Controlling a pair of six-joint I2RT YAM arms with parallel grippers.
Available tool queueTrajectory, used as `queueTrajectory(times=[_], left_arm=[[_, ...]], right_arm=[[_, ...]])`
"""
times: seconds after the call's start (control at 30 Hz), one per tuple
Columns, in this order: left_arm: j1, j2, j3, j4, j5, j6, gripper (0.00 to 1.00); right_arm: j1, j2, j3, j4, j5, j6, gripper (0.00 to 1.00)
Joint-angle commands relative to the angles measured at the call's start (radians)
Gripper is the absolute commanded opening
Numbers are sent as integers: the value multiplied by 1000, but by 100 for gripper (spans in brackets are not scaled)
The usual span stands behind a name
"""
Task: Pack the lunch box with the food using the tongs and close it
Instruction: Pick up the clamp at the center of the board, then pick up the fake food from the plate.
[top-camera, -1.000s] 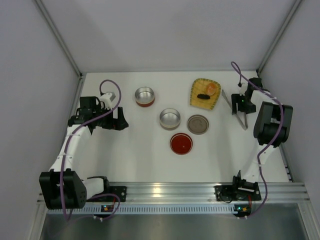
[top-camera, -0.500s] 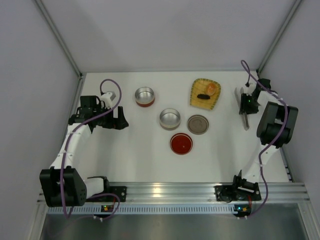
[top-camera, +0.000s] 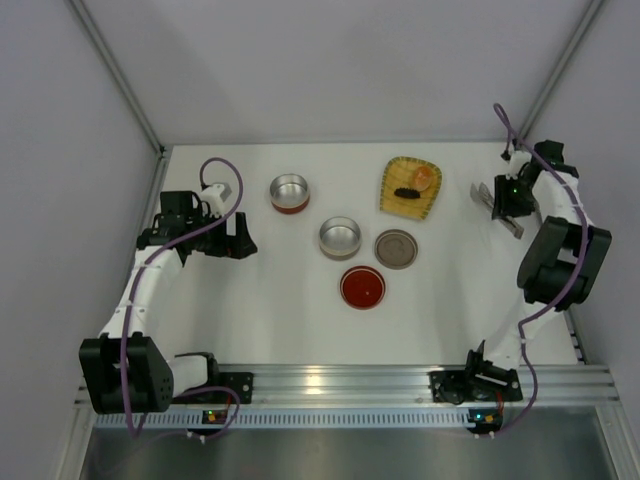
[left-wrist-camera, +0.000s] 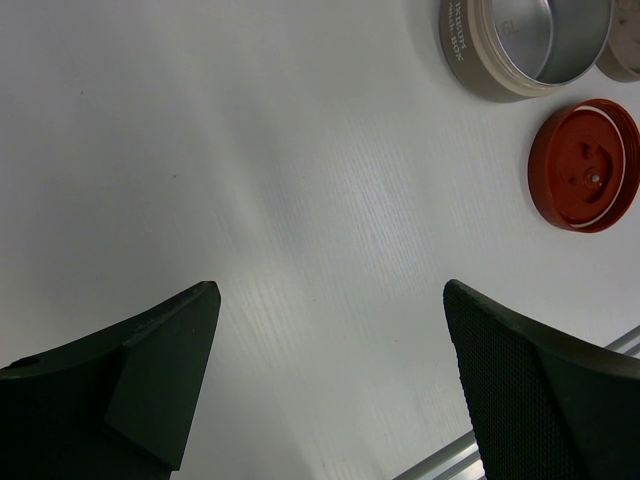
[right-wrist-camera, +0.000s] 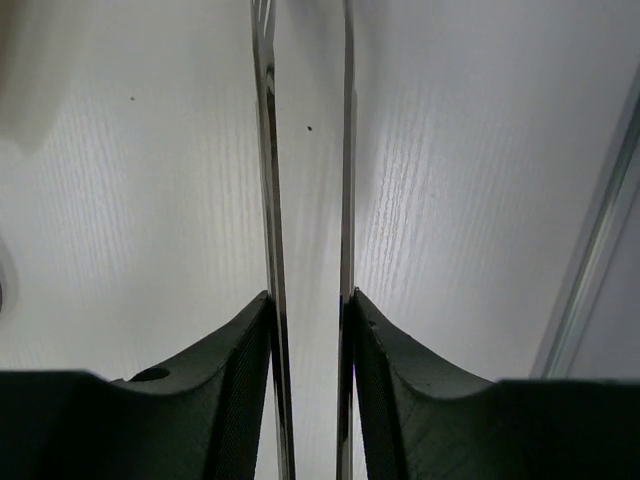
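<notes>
Right wrist view: my right gripper (right-wrist-camera: 310, 300) clamped on the tongs (right-wrist-camera: 266, 160).
A second ago its jaws stood wider, over the tongs lying on the table (top-camera: 300, 300). Now both fingers (right-wrist-camera: 230, 380) press the two thin arms inward, and in the top view the tongs have left that spot and ride at the far right. Pickup looks done. The food (top-camera: 424, 178) waits on the tray (top-camera: 425, 206); my left gripper (left-wrist-camera: 330, 290) hangs wide apart, empty.
</notes>
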Motion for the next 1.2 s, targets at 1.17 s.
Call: queueTrajectory(times=[1.17], left_arm=[[5, -50, 37, 26, 106, 69, 98]], right_arm=[[254, -167, 259, -217, -130, -48, 33]])
